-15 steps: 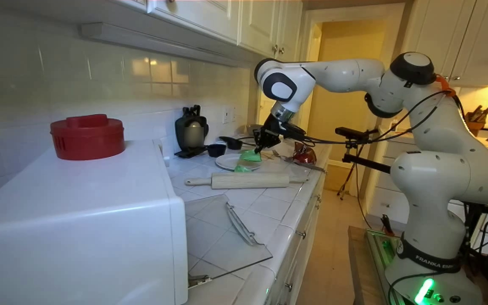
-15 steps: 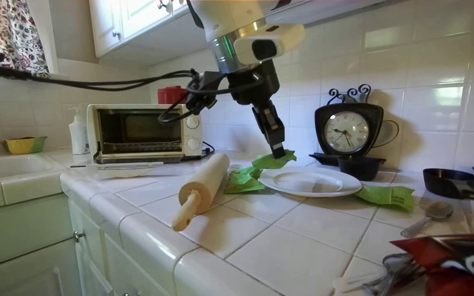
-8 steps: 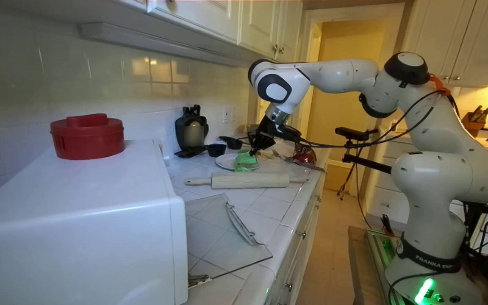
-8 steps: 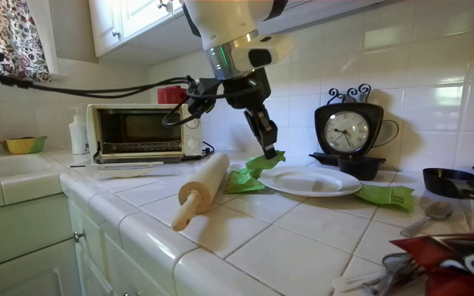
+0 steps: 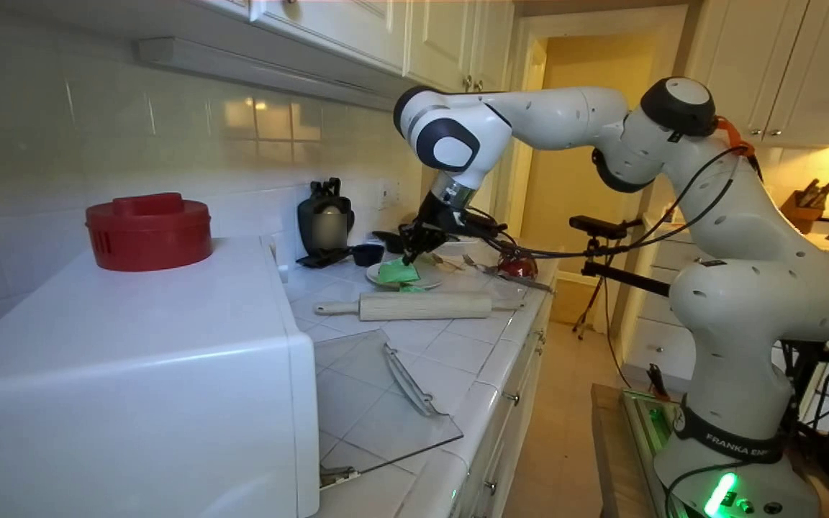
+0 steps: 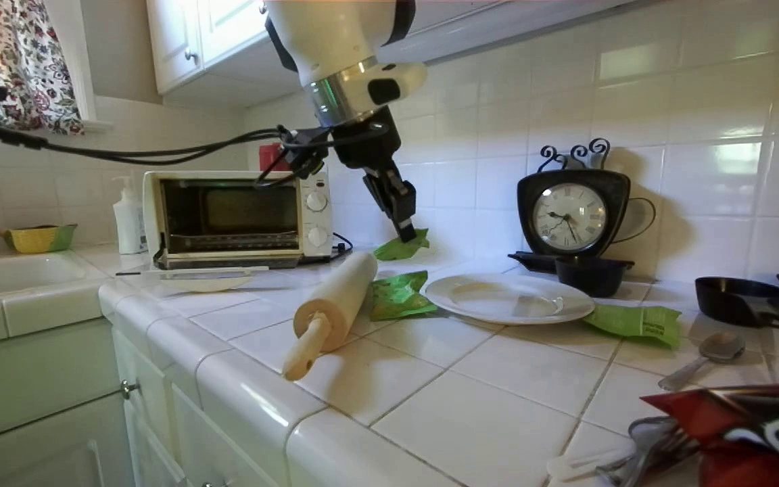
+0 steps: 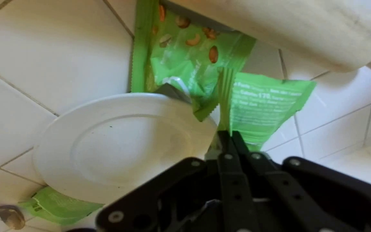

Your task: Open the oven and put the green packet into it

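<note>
Wrist view: your gripper [image 7: 230, 132] is clamped on one end of the green packet [image 7: 264, 104]; the pinched strip is hidden from you inside the grip. Both exterior views show that packet held clear of the tiles [image 6: 491, 385], just off the plate [image 6: 509, 299] on the side toward the oven [image 5: 134, 403]. Your gripper also covers part of the plate's rim in the wrist view.

Between plate and rolling pin [image 6: 335, 304]: a second packet [image 7: 188, 51], printed with nuts. Pin and frame edge hide its upper end from your wrist camera; its lower corner seems to overlap the plate's rim, but you cannot tell whether they touch.

Opposite side of the plate: a third packet [image 6: 640, 325], one end covered by the rim, a spoon [image 6: 721, 346] near it. Behind the plate in an exterior view: a clock [image 6: 571, 210]. Beyond the spoon: a red bag [image 6: 761, 433], cut off by the frame, hiding part of the cutlery [image 6: 652, 439].

Well apart from the plate, past the pin: the oven, door [image 5: 386, 403] lowered open, back of its cavity too dark to make out, body cropped in an exterior view.
</note>
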`<action>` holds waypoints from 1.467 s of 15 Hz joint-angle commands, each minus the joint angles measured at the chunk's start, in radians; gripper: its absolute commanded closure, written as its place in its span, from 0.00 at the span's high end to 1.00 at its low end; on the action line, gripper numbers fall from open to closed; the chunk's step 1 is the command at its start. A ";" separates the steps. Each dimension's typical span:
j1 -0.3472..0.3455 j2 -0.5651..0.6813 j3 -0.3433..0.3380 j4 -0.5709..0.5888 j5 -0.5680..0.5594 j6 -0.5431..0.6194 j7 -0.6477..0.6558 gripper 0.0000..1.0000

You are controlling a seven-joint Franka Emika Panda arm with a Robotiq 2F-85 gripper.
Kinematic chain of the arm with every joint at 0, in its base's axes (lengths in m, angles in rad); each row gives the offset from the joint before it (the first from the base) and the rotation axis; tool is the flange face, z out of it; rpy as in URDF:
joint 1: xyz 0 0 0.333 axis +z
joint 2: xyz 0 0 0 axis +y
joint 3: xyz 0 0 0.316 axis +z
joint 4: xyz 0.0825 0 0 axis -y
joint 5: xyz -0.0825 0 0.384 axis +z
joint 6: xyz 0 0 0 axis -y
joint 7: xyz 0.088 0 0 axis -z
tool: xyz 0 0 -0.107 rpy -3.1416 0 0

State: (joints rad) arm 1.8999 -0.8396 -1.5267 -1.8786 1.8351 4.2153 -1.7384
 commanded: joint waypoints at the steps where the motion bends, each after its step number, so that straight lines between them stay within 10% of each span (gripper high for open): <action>1: 0.067 0.083 -0.029 -0.007 -0.036 0.017 0.043 0.00; 11: 0.152 0.192 -0.048 -0.090 -0.079 -0.119 0.184 0.00; 16: 0.209 0.153 -0.061 -0.066 -0.075 -0.166 0.058 0.00; 22: 0.085 0.134 0.019 -0.133 -0.046 -0.234 -0.272 0.00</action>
State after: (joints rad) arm 2.0768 -0.6873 -1.5730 -1.9644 1.7843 4.0023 -1.8615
